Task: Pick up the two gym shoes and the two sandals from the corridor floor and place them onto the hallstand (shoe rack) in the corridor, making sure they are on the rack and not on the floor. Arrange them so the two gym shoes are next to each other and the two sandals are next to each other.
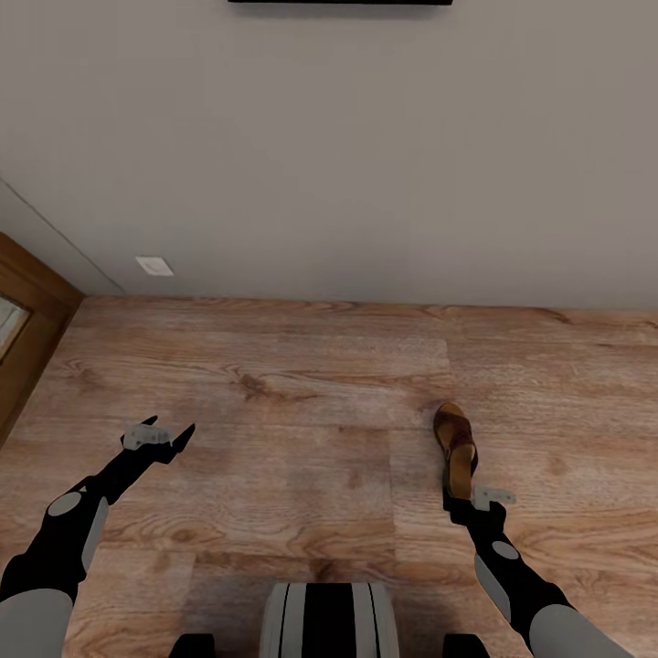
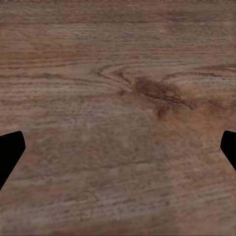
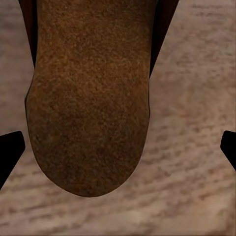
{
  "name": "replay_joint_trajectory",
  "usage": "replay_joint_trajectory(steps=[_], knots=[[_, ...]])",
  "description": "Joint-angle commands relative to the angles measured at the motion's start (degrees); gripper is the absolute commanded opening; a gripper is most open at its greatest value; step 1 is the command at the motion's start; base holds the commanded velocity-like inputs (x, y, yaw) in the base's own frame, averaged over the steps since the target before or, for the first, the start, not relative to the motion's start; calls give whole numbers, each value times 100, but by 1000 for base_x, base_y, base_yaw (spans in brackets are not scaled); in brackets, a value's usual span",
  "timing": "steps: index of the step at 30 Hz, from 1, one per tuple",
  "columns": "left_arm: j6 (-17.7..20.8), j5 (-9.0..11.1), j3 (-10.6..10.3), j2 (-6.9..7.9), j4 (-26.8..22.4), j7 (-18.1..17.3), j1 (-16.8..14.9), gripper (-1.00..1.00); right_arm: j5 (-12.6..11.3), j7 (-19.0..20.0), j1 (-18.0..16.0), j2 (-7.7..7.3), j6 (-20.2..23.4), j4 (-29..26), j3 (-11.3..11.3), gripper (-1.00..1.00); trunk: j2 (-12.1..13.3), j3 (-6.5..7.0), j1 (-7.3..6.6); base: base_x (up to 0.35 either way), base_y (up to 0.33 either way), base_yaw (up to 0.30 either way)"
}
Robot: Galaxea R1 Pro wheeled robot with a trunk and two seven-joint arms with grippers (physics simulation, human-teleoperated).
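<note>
Sandal (image 1: 456, 450) on the wood floor (image 1: 274, 393), dark-brown straps over a tan sole.
Right gripper (image 1: 471, 501) hangs spread wide at the sandal's heel end; left gripper (image 1: 161, 437), well apart from the sandal, gapes wide. Beyond the sandal stands a pale wall (image 1: 366, 155).

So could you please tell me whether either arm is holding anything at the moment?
Neither: both grippers are open; the right gripper sits at the sandal's heel, on the floor.
</note>
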Motion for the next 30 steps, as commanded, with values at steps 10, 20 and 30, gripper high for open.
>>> replay_joint_trajectory(steps=[10, 20, 30], knots=[[-37, -60, 7, -8, -51, -23, 3, 100, -52, -10, -2, -2, -22, 3, 25, 100, -1, -48, -1, 0, 0, 45], [-35, -65, 6, -21, -84, -23, 4, 100, -52, -10, -2, -2, -22, -3, 21, 100, -1, -55, -1, 86, 0, 10], [-37, -66, 2, -40, -85, -23, 5, 100, -52, -10, -2, -2, -22, -5, 18, 100, -1, -56, -1, 21, 0, 0]])
